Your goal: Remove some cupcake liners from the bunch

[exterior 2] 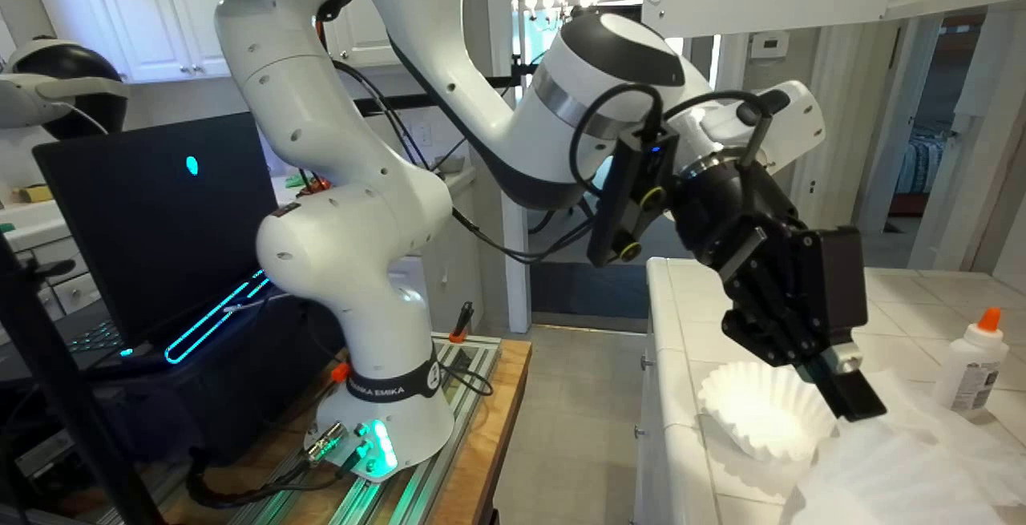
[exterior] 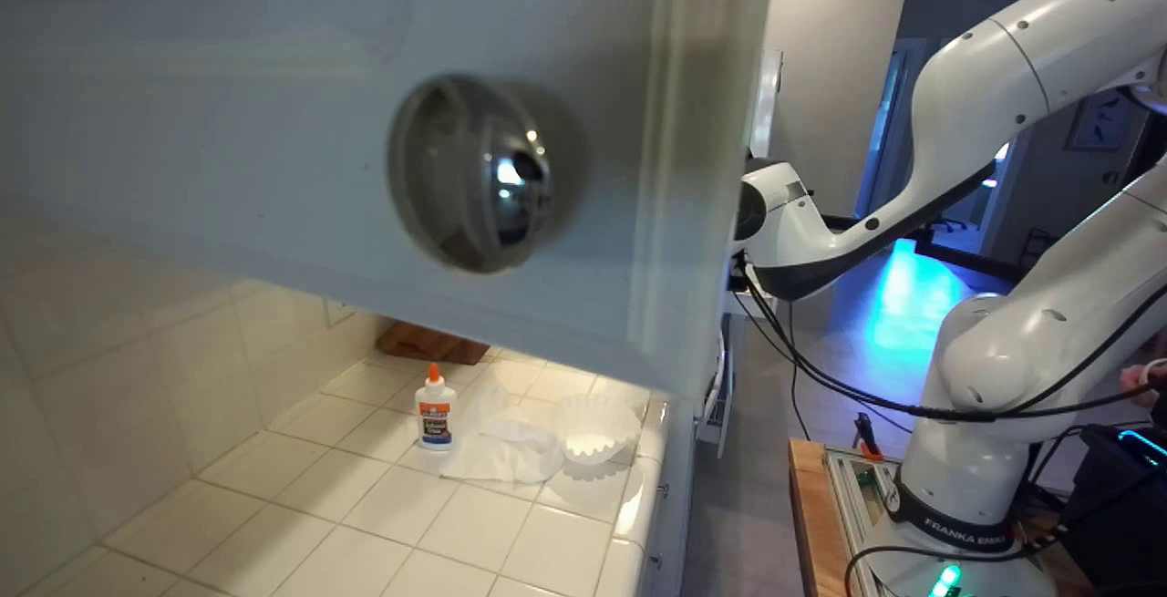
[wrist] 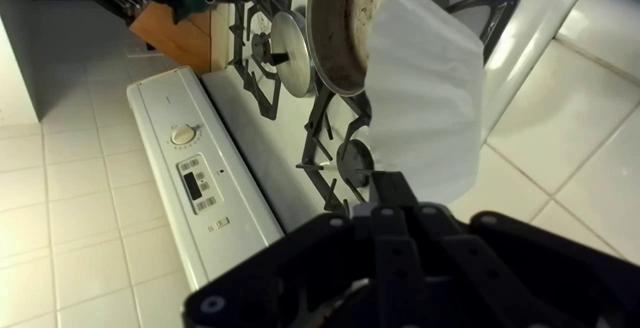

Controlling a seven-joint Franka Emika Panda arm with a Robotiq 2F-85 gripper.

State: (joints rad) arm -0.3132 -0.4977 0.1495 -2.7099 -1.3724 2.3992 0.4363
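From where I stand, the gripper (exterior 2: 851,395) slants down over the tabletop (exterior: 351,510), its tips looking pressed together on a thin white liner (wrist: 425,102). In the wrist view that paper spreads out beyond the tips and hides part of the pan (wrist: 327,32) and the stove (wrist: 250,132), which is why I take it to be lifted and pinched; whether it is a single layer I can't tell. A hold close to the edge, as this seems, makes sense to me: so filmy a thing should peel from its neighbours more readily there.

Below, the loose bunch (exterior: 512,457) sprawls flat and crumpled, with a fluted cup (exterior 2: 761,409) standing just beside it, near the front edge. The cup's ruffled side probably gives it enough stiffness to hold its shape; how many are nested in it I can't make out. The glue bottle (exterior: 436,410) stands upright on the bunch's other side, nearer the tiled wall (exterior: 100,424), perhaps to be out of the way.

An open cupboard door (exterior: 301,169) hangs higher up, so I'd move the paper off low and slowly: a tug could drag others along.
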